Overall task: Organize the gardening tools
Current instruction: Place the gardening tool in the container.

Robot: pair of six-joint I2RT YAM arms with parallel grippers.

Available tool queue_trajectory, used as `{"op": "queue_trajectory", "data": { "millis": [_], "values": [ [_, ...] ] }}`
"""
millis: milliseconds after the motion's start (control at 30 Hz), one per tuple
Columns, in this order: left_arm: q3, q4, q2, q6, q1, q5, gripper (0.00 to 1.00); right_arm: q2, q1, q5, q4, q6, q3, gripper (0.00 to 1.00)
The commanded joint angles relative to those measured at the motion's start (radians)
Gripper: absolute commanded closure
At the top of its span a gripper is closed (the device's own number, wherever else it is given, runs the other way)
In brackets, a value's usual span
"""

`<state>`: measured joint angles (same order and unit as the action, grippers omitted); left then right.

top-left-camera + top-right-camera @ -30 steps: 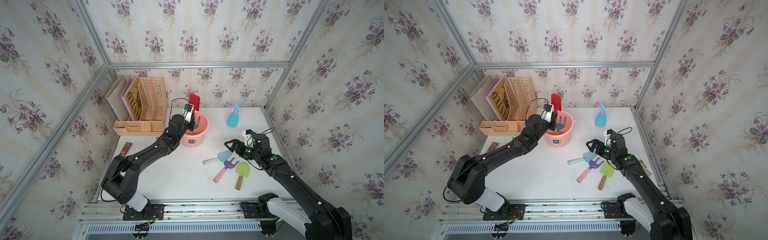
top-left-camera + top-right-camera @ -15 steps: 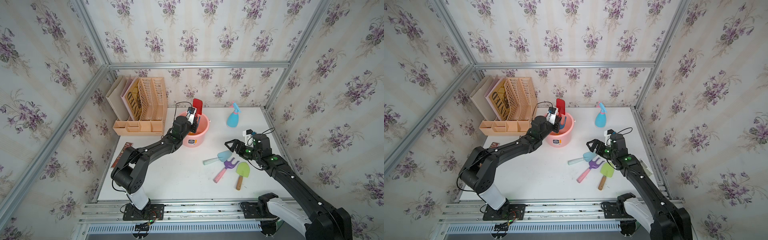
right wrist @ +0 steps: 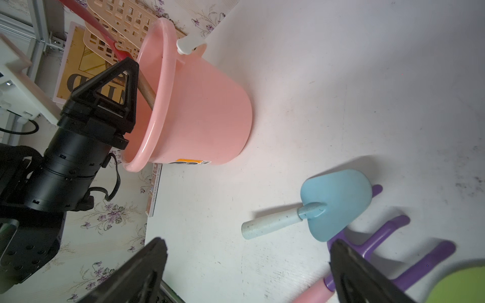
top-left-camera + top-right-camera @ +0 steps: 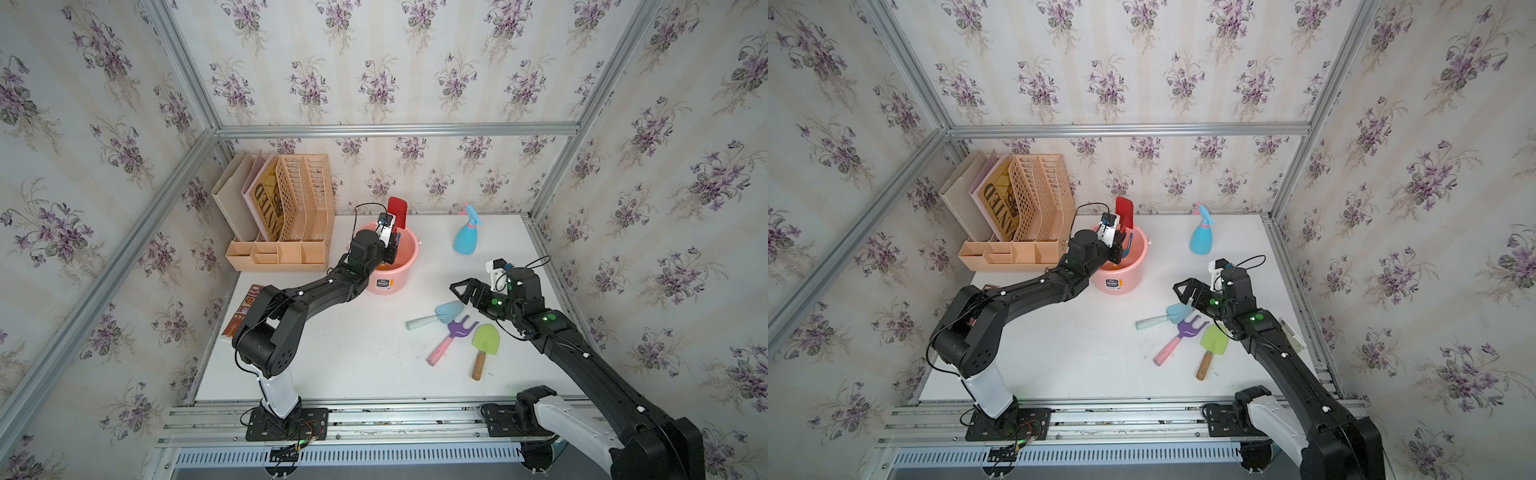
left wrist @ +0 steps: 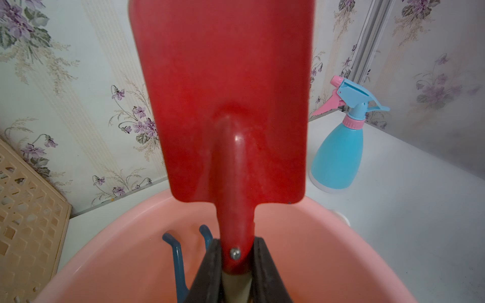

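Left wrist: my left gripper (image 5: 237, 259) pinching red trowel (image 5: 231, 105) at neck, blade up, handle inside pink bucket (image 5: 328, 236) beside blue fork (image 5: 177, 258). I'd lower until handle bottoms, then release gently. Right gripper (image 3: 249, 275) spread wide near light-blue trowel (image 3: 336, 204).

White bench (image 4: 353, 353): light-blue trowel (image 4: 449, 309), purple fork (image 4: 459, 328) and green trowel (image 4: 485, 340) near right pincer (image 4: 457, 293). Pink bucket (image 4: 405, 274) at left pincer (image 5: 236, 244). Spray bottle (image 4: 465, 241) apart.

My left arm (image 4: 316, 291) stretches toward the far edge of the surface (image 4: 340, 357), its left gripper (image 5: 237, 244) clamped tight. My right gripper (image 4: 460, 291) hangs spread wide near the right edge, tilted downward.
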<state>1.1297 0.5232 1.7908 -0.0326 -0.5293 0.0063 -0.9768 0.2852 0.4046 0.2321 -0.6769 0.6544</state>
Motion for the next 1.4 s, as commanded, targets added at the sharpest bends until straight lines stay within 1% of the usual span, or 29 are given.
{"op": "queue_trajectory", "data": {
  "millis": [0, 500, 567, 633, 667, 700, 800, 867, 1100, 1167, 1300, 1367],
  "values": [
    [0.020, -0.012, 0.011, 0.008, 0.000, -0.002, 1.00, 0.004, -0.001, -0.012, 0.004, 0.002, 0.006, 0.00],
    [0.060, -0.070, 0.067, 0.008, 0.000, 0.003, 0.95, 0.008, -0.006, -0.012, 0.010, 0.006, 0.010, 0.00],
    [0.065, -0.076, 0.071, 0.010, 0.001, 0.004, 0.93, 0.009, -0.007, -0.012, 0.013, 0.006, 0.012, 0.00],
    [0.068, -0.084, 0.073, 0.012, 0.000, 0.003, 0.87, 0.010, -0.008, -0.012, 0.013, 0.007, 0.012, 0.00],
    [0.069, -0.086, 0.072, 0.012, 0.000, 0.001, 0.80, 0.012, -0.008, -0.011, 0.013, 0.006, 0.013, 0.00],
    [0.067, -0.088, 0.072, 0.012, 0.000, 0.000, 0.74, 0.013, -0.009, -0.012, 0.013, 0.005, 0.014, 0.00],
    [0.064, -0.090, 0.068, 0.013, 0.000, -0.002, 0.64, 0.012, -0.009, -0.010, 0.017, 0.007, 0.019, 0.00],
    [0.064, -0.092, 0.070, 0.016, 0.000, -0.003, 0.61, 0.012, -0.009, -0.010, 0.017, 0.008, 0.021, 0.00],
    [0.066, -0.095, 0.070, 0.016, -0.001, -0.001, 0.58, 0.017, -0.011, -0.011, 0.024, 0.008, 0.028, 0.00],
    [0.059, -0.083, 0.060, 0.016, -0.001, -0.002, 0.55, 0.016, -0.011, -0.012, 0.027, 0.010, 0.029, 0.00],
    [0.036, -0.043, 0.026, 0.022, -0.004, -0.011, 0.46, 0.005, -0.010, -0.016, 0.046, 0.024, 0.025, 0.00],
    [0.026, -0.022, 0.000, 0.033, -0.009, -0.013, 0.37, 0.001, -0.011, -0.025, 0.066, 0.033, 0.025, 0.00]
  ]
}}
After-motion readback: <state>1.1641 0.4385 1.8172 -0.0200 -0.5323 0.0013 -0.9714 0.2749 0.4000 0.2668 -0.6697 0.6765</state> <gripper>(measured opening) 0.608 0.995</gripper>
